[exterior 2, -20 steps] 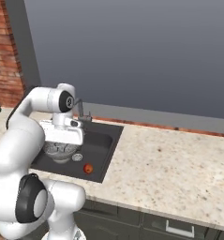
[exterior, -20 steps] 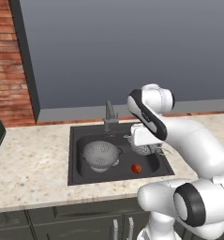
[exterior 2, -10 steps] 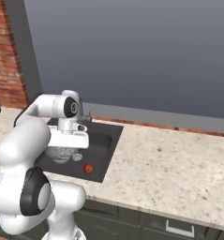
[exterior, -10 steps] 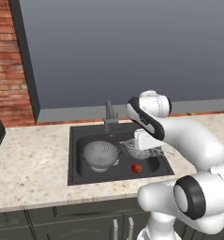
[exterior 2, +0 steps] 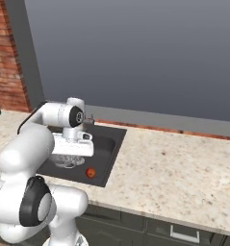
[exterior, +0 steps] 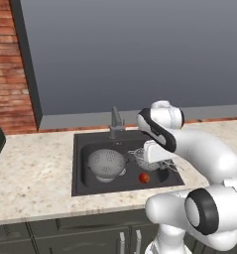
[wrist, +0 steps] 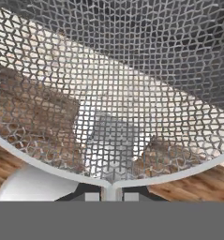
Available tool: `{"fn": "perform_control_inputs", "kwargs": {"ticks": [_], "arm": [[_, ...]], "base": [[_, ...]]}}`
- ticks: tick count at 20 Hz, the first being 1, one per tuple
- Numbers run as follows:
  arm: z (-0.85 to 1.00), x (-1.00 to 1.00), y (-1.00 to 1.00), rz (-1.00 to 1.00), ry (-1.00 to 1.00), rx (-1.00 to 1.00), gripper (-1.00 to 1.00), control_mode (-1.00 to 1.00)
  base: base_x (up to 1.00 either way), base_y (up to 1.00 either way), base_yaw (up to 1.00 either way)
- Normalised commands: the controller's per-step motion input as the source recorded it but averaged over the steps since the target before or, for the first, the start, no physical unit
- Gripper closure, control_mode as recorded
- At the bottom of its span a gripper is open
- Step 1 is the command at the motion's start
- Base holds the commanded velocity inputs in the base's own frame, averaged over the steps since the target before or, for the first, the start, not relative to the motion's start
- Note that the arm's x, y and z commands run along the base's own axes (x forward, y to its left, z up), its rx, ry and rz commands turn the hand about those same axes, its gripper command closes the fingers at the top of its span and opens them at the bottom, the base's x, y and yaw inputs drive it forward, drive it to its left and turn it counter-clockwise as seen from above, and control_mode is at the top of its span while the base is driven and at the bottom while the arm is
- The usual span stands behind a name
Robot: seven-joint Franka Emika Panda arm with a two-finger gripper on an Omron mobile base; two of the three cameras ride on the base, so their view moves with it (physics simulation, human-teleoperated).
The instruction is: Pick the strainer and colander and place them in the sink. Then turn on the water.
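My gripper (wrist: 111, 196) was clamped on the rim of the strainer (exterior: 144, 158), which hung directly beneath it over the sink (exterior: 85, 144), right of the colander (exterior: 107, 163) resting inside.

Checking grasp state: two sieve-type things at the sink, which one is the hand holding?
The strainer, the small wire-mesh basket: the hand is shut on it over the sink. The grey perforated colander sits in the basin, apart.
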Motion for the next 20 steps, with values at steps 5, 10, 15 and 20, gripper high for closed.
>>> {"fn": "perform_control_inputs", "kwargs": {"ticks": [5,10,15,20], "arm": [[-0.13,0.0,0.0,-0.3,-0.12,0.0,1.0,-1.0],[-0.15,0.12,0.09,-0.3,-0.09,0.0,1.0,-1.0],[-0.03,0.41,0.25,-0.18,0.0,0.0,1.0,-1.0],[-0.11,0.42,0.08,-0.1,0.07,0.0,1.0,-1.0]], "base": [[0.0,0.0,0.0],[0.0,0.0,0.0],[0.0,0.0,0.0],[0.0,0.0,0.0]]}}
